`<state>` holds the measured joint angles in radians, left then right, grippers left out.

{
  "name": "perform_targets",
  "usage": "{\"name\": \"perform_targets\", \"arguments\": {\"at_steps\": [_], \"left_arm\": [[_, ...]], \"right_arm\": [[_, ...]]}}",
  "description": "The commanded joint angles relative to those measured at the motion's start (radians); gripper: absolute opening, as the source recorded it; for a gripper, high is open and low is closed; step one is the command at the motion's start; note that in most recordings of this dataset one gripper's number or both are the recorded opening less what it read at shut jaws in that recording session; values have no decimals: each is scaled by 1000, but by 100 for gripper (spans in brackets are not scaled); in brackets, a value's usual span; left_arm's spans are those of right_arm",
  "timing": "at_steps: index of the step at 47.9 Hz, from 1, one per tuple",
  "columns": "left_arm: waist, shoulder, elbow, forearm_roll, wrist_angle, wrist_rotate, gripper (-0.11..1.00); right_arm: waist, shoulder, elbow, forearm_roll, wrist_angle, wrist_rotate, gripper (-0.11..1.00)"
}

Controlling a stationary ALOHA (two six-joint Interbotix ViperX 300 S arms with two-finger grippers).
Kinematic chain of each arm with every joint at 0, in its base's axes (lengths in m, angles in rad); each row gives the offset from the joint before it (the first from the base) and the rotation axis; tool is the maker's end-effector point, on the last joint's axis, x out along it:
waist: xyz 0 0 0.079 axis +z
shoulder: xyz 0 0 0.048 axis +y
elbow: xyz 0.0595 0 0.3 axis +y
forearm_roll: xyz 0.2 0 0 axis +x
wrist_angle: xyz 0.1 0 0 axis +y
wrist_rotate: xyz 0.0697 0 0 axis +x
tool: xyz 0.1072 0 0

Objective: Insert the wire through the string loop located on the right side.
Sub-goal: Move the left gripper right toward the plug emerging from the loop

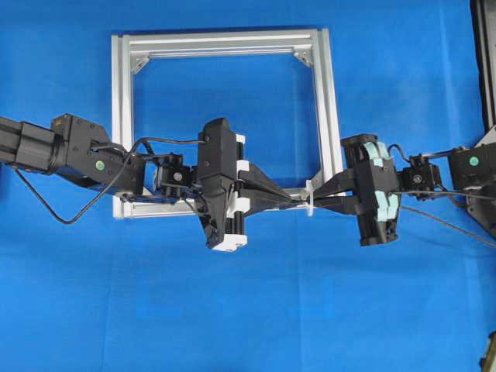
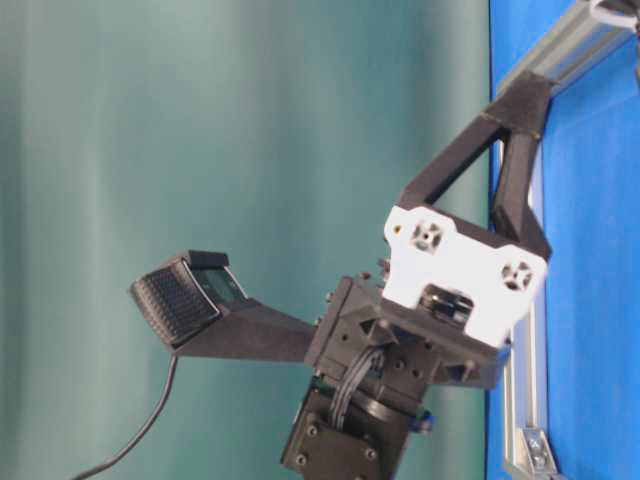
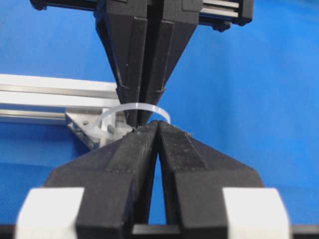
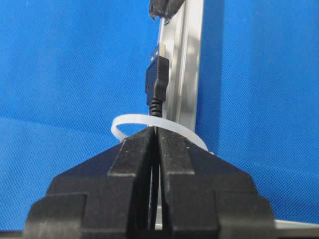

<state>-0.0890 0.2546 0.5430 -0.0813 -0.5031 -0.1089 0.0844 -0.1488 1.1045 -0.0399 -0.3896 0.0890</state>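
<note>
Meeting tip-to-tip at string loop (image 4: pixel 130 121): both arms' level jaws.

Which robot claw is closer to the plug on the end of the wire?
Right. The right gripper is shut on the wire just behind the plug, at the string loop. The left gripper waits at the loop's other side.

The thin black wire (image 4: pixel 156 89), ending in a dark plug with a metal tip, pokes up through the small white string loop (image 4: pixel 130 123) beside the silver frame's right bar
</note>
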Motion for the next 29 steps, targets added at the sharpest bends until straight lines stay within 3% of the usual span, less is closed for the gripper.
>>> {"name": "perform_targets", "arguments": {"at_steps": [1, 12, 15, 29], "left_arm": [[3, -15, -18, 2, 0, -2, 9], [-3, -15, -21, 2, 11, -2, 77], [-3, -15, -21, 3, 15, 0, 87], [-5, -9, -21, 2, 15, -2, 87]], "right_arm": [[-2, -6, -17, 2, -11, 2, -3], [-2, -6, -17, 2, -9, 2, -3], [-2, -8, -15, 2, -9, 2, -3], [-2, -8, -17, 2, -9, 2, -3]]}}
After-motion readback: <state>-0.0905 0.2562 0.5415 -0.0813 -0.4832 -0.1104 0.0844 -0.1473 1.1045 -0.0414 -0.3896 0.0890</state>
